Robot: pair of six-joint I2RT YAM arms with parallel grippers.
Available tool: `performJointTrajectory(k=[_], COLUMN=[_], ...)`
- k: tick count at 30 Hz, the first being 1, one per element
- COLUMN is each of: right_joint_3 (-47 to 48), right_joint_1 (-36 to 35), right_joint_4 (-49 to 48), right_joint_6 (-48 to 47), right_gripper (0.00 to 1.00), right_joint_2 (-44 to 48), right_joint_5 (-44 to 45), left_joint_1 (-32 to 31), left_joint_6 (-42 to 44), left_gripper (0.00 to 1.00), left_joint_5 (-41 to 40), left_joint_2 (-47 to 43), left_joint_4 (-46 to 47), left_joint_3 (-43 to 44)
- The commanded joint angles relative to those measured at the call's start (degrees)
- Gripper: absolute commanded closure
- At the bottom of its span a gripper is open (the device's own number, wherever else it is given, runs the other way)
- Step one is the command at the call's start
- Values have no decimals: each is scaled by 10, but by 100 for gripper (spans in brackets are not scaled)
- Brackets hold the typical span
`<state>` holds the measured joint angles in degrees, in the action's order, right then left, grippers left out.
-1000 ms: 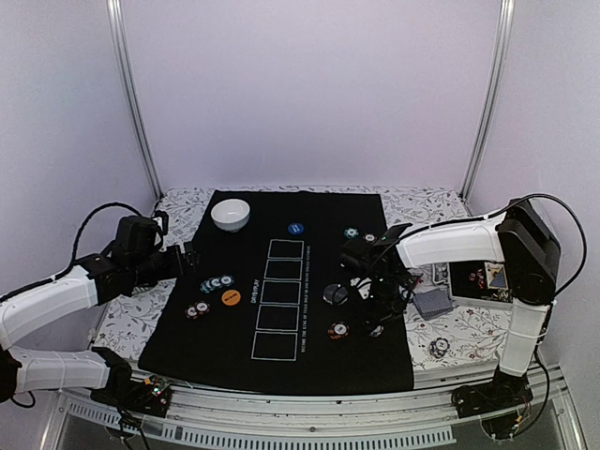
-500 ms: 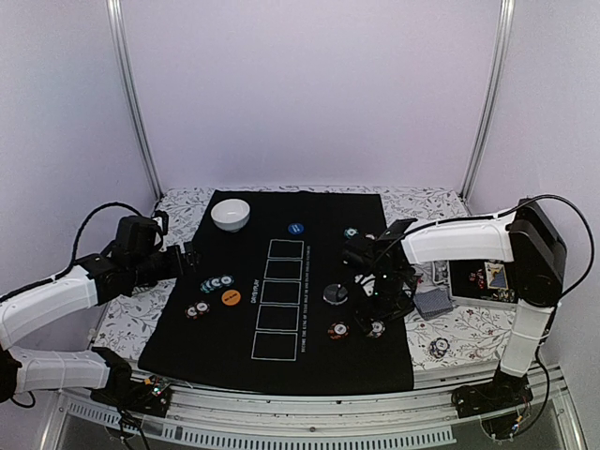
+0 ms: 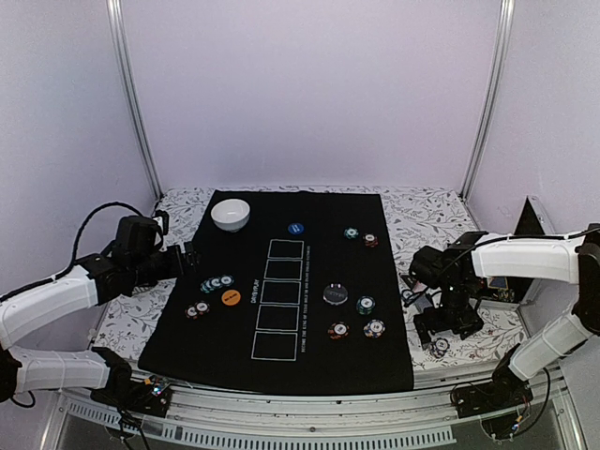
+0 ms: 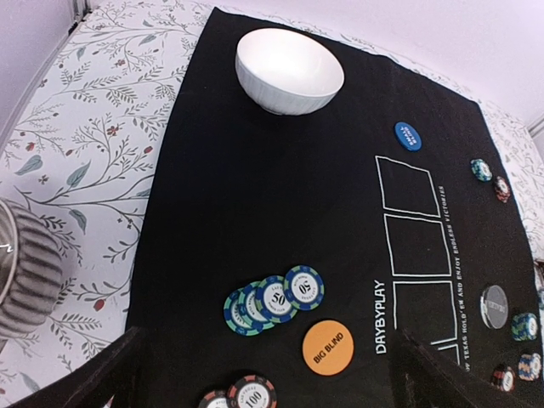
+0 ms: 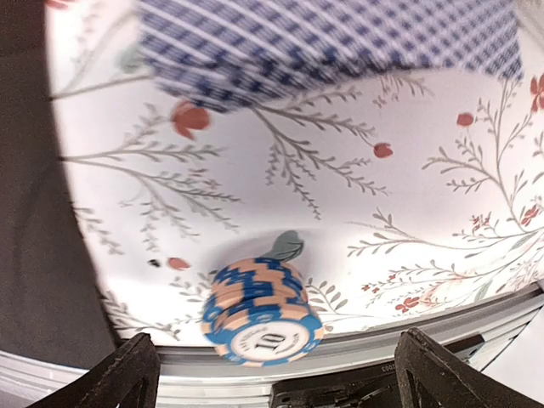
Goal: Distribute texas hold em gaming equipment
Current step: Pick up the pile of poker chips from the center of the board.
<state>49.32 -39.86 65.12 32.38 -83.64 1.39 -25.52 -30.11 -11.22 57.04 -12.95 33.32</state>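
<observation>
On the black mat [image 3: 309, 361], teal poker chips [image 3: 216, 282], red-black chips [image 3: 196, 309] and an orange button disc [image 3: 231, 297] lie at the left. A blue disc [image 3: 296, 228], a black disc [image 3: 335, 293], a teal stack [image 3: 366, 305] and further chips [image 3: 375, 328] lie toward the right. My left gripper [image 4: 263, 361] hangs open above the teal chips [image 4: 274, 299] and the orange disc [image 4: 327, 347], holding nothing. My right gripper [image 5: 278, 353] is open over the floral cloth, straddling a blue-and-peach chip stack [image 5: 262, 316] without touching it. Checked-back playing cards [image 5: 323, 42] lie just beyond.
A white bowl [image 3: 231, 214] stands at the mat's far left corner, also in the left wrist view [image 4: 289, 68]. Two small chip stacks [image 3: 361, 236] sit at the mat's far right. The table's metal front rail [image 5: 408, 336] runs right in front of the blue-and-peach stack.
My right gripper has opened wide and swung right, off the mat, to the chip stack on the floral cloth. A teal stack now shows where it was. The left arm has not moved.
</observation>
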Motion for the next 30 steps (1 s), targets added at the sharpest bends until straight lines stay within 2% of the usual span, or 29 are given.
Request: performJointTrajectory(k=[1, 6, 12, 13, 19, 22, 27, 30], right_joint_3=[-30, -48, -46, -46, -47, -47, -43, -42], right_joint_1=[21, 28, 28, 27, 27, 28, 28, 27], right_joint_4=[-32, -55, -60, -60, -55, -54, -49, -49], right_joint_6=[18, 7, 3, 3, 4, 5, 2, 1], right_gripper=[1, 1, 28, 29, 29, 34, 32, 35], right_joint_2=[9, -10, -19, -21, -24, -26, -41, -45], right_joint_5=[-11, -27, -22, -23, -23, -23, -24, -26], left_joint_1=[-6, -6, -6, -6, -6, -6, -6, -6], left_joint_6=[11, 13, 12, 12, 17, 17, 17, 18], left_gripper=[2, 2, 2, 2, 2, 2, 2, 2], left_joint_5=[2, -4, -4, -4, -4, -5, -4, -6], left_joint_2=[5, 0, 1, 1, 2, 2, 2, -1], left_joint_4=[9, 5, 5, 6, 5, 6, 5, 3], left_joint_3=[16, 14, 12, 13, 16, 14, 13, 13])
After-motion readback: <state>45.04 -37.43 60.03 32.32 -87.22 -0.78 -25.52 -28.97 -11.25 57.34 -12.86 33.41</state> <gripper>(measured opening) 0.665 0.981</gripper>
